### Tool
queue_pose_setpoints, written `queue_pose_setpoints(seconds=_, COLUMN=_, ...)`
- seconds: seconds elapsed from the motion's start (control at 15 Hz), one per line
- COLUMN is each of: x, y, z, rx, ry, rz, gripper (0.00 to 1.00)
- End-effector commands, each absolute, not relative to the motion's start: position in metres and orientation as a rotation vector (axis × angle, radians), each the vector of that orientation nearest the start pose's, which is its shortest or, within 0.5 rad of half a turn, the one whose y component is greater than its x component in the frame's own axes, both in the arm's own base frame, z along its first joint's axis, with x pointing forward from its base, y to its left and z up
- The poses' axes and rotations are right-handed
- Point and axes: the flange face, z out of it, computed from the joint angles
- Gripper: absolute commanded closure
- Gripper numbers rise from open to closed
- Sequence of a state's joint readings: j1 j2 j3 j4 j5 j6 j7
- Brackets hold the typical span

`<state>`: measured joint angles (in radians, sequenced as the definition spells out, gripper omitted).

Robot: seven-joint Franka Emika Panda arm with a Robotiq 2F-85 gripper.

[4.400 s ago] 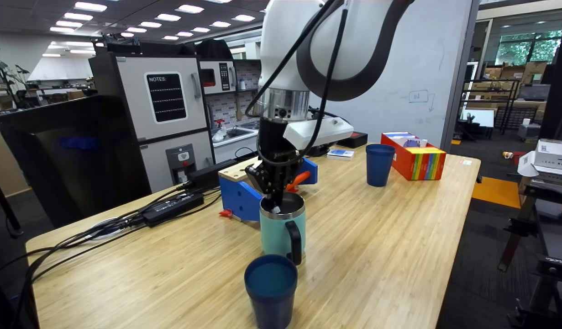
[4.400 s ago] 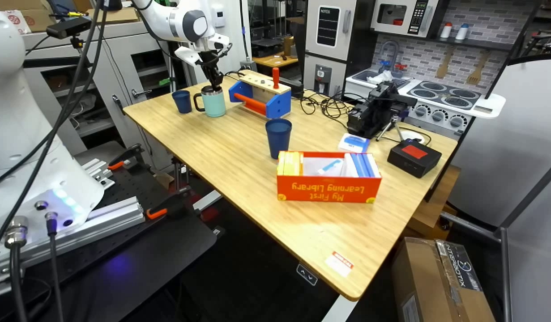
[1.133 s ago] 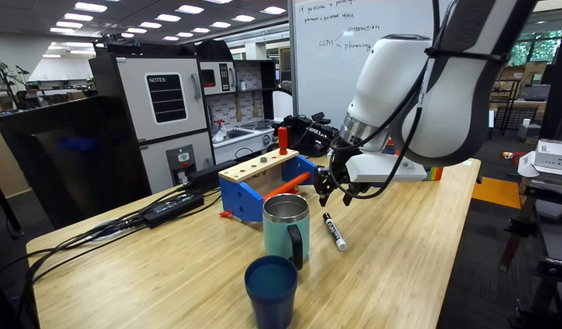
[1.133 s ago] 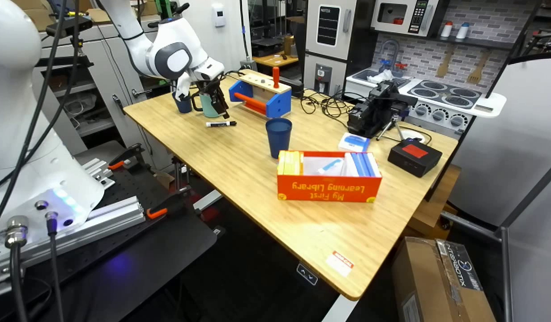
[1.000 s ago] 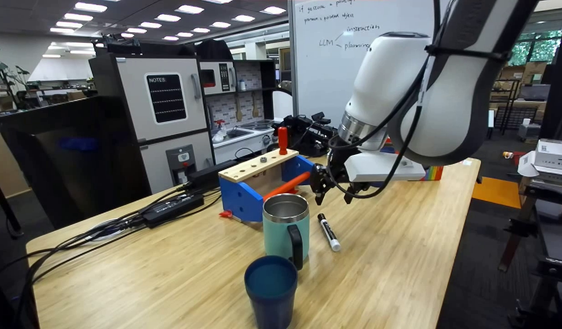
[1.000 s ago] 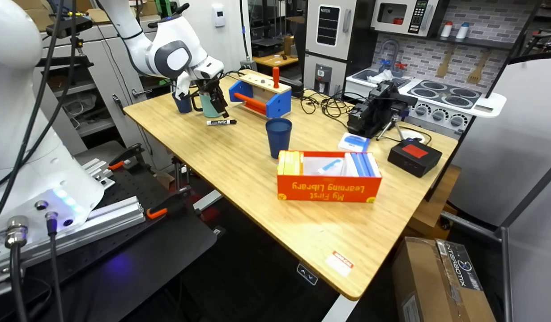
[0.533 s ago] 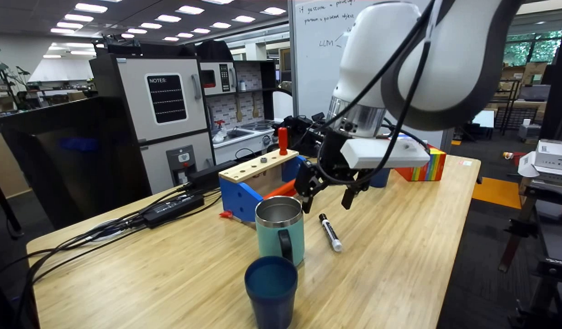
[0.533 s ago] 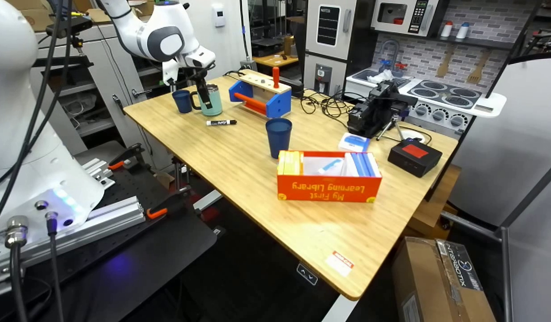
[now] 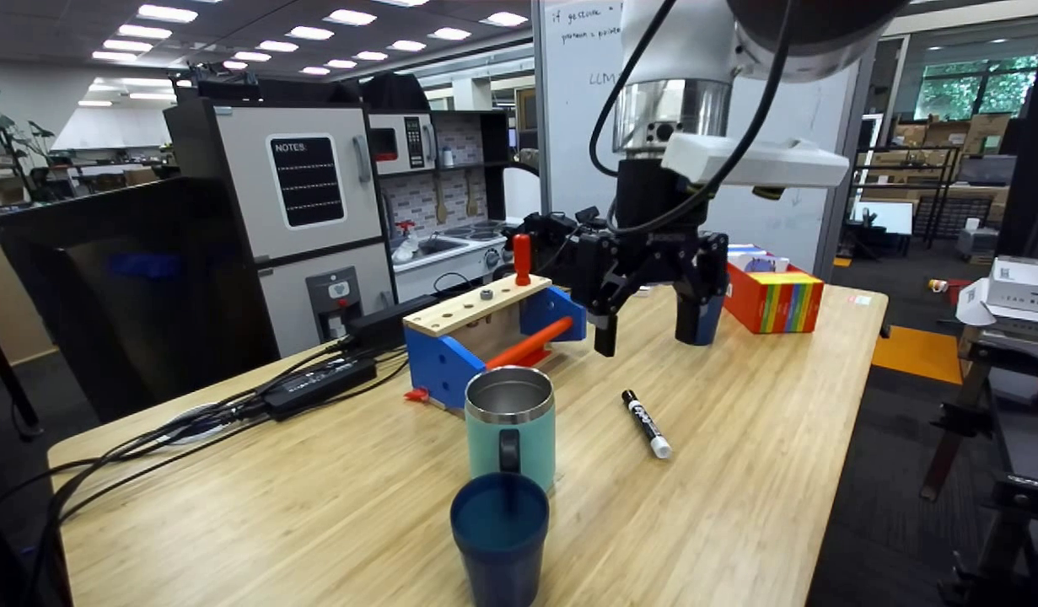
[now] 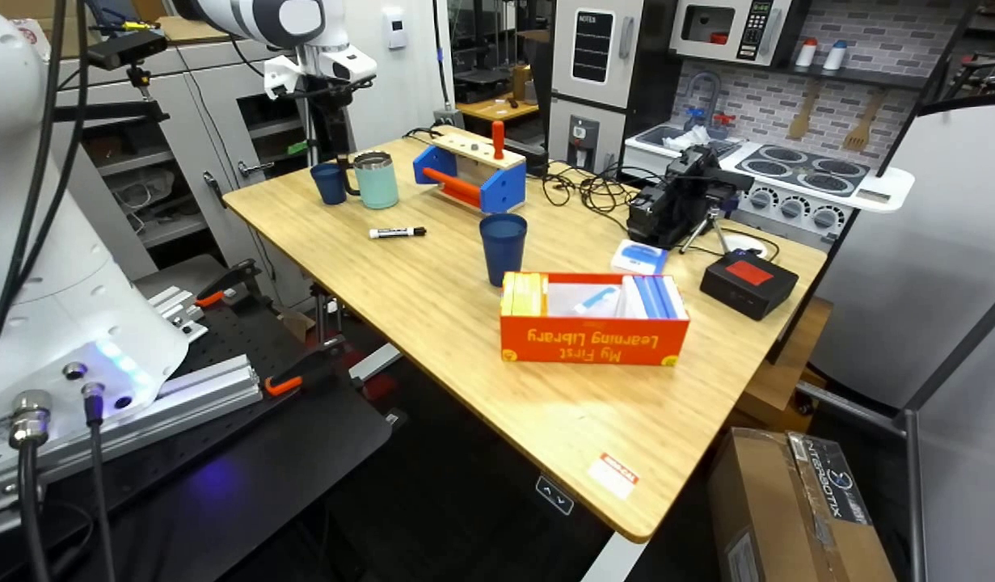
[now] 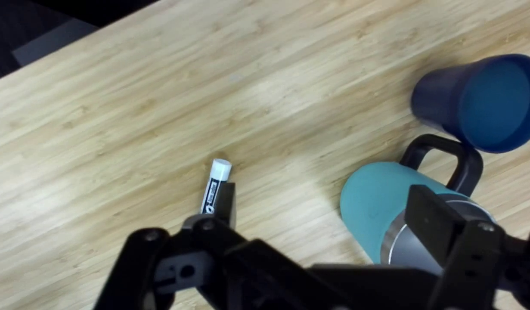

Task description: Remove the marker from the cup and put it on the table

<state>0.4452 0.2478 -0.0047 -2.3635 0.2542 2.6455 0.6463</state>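
The black-and-white marker (image 9: 645, 424) lies flat on the light-wood table (image 9: 738, 421), apart from the cup. The cup (image 9: 531, 443), a teal mug with a metal rim and black handle, stands upright; the part of its inside that shows in an exterior view holds nothing. Above the table, my gripper (image 9: 648, 331) is spread wide with nothing between its fingers. In the wrist view one finger partly covers the marker (image 11: 214, 185), whose white end shows. The opposite finger hangs in front of the rim of the cup (image 11: 370, 206).
A dark blue cup (image 9: 502, 539) stands against the mug's handle side. Another blue cup (image 10: 503, 246) is farther along, near a red book box (image 10: 594, 339). A blue toy workbench (image 9: 447, 367) sits behind the mug. Black cables (image 9: 232, 405) run along one table edge.
Earlier my gripper was down in the cup; a second ago it was tilted above the marker on the table. It has since risen, straightened and widened. Cup and marker have shifted slightly apart.
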Motion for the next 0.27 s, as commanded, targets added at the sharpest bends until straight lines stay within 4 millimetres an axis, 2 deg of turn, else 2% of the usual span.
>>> queue_pose_setpoints(seconds=0.0, x=0.456, y=0.206, z=0.249, rx=-2.991, ry=0.662, rz=0.165, gripper=0.0)
queue_pose_setpoints(seconds=0.2, x=0.447, y=0.206, z=0.272, rx=-3.015, ry=0.712, rz=0.198, gripper=0.0)
